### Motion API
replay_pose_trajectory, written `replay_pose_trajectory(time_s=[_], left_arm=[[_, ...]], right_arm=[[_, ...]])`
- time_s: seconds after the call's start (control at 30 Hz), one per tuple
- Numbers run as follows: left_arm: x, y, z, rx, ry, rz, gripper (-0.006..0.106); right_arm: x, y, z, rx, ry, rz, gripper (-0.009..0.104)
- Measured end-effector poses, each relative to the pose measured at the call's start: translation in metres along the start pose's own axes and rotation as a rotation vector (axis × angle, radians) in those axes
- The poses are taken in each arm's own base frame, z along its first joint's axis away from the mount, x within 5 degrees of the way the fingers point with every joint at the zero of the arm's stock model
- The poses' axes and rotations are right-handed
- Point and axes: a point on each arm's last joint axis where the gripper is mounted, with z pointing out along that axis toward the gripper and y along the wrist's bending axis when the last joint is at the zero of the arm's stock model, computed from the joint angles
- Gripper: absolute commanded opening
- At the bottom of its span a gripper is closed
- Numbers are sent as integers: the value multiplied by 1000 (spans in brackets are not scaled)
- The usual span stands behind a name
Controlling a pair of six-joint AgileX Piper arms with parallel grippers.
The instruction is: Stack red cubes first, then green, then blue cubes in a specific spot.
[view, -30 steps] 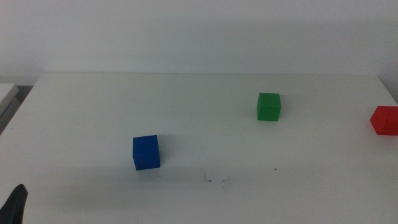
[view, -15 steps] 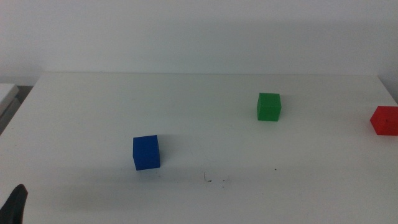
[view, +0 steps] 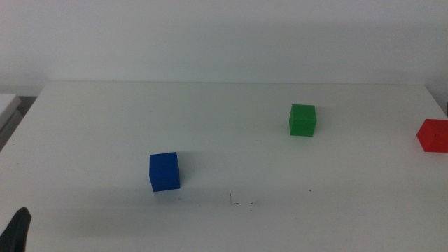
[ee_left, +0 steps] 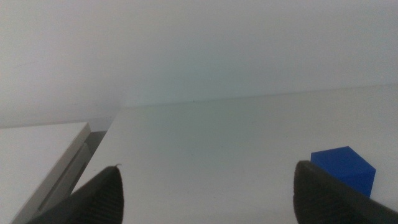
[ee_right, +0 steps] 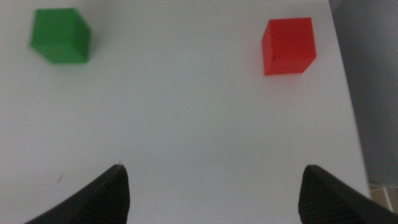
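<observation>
The red cube (view: 432, 135) sits at the table's right edge. It also shows in the right wrist view (ee_right: 288, 45). The green cube (view: 302, 120) stands right of centre and shows in the right wrist view (ee_right: 60, 35). The blue cube (view: 164, 171) stands left of centre and shows in the left wrist view (ee_left: 344, 168). A few tiny dark specks (view: 241, 203) mark the bare white tabletop in front of centre. My left gripper (ee_left: 208, 167) is open and empty; only its tip (view: 17, 229) shows at the bottom left corner. My right gripper (ee_right: 214, 168) is open and empty, short of the red and green cubes.
The white table (view: 224, 98) ends at its right edge just beyond the red cube. A pale slab (ee_left: 43, 155) lies beside the table's left edge. A white wall stands behind the table.
</observation>
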Motion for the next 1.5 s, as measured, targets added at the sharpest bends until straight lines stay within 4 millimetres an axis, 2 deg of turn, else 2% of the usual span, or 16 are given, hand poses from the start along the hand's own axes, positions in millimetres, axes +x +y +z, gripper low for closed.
replay_pose_trajectory(time_s=[0.07, 0.2, 0.3, 0.43, 0.53, 0.77, 1.07, 1.37, 1.5], left_arm=[[0, 0, 0, 0, 0, 0, 94], [0, 0, 0, 0, 0, 0, 94], [0, 0, 0, 0, 0, 0, 94], [0, 0, 0, 0, 0, 0, 94], [0, 0, 0, 0, 0, 0, 94], [0, 0, 0, 0, 0, 0, 94], [0, 0, 0, 0, 0, 0, 94], [0, 0, 0, 0, 0, 0, 94], [0, 0, 0, 0, 0, 0, 94]], right_arm=[[-18, -9, 19, 8, 41, 14, 87], [-57, -41, 55, 20, 75, 84, 86], [-73, -62, 82, 13, 113, 66, 86], [-83, -81, 128, 35, 197, -4, 86], [-86, -88, 160, 50, 248, -39, 86], [-85, -96, 210, 53, 302, -58, 86], [-77, -99, 240, 55, 323, -85, 86], [-76, -99, 248, 55, 318, -99, 86], [-78, -92, 250, 51, 307, -117, 86]])
